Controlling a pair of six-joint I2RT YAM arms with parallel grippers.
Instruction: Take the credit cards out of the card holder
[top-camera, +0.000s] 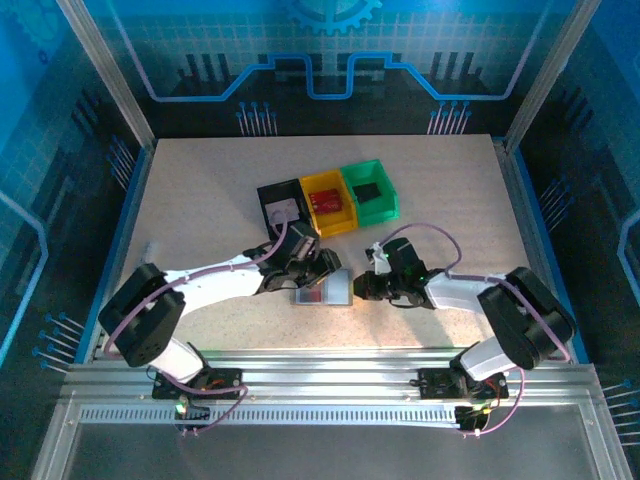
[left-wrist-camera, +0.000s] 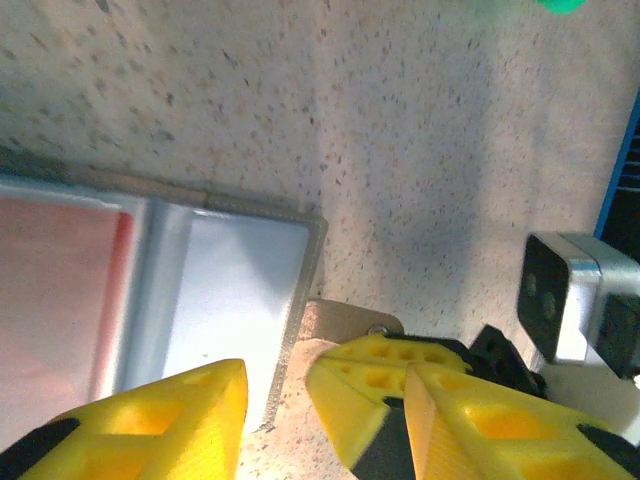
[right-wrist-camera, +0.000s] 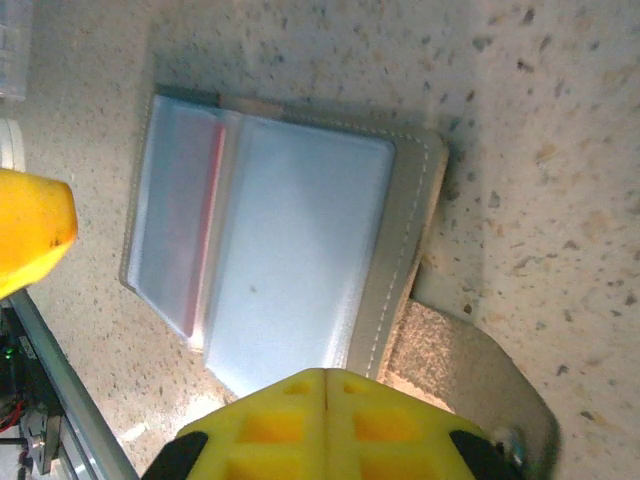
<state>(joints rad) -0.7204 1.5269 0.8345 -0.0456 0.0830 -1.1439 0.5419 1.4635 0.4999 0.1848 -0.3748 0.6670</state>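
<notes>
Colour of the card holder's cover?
Grey card holder, stitched edge; best in right wrist view.

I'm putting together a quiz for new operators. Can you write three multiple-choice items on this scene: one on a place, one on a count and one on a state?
1. Where does the card holder lie?
A) inside a bin
B) on the table, on the near side of the row of bins
C) at the far left corner

2. How many bins stand in that row?
A) two
B) five
C) three

3. How is the card holder lying?
A) open, sleeves up
B) folded shut
C) on its edge

Answers:
1 B: the top view shows it on bare tabletop, nearer the arms than the bins.
2 C: there is a black bin, a yellow bin and a green bin.
3 A: the right wrist view shows its clear sleeves facing up, with a reddish card inside one.
</notes>
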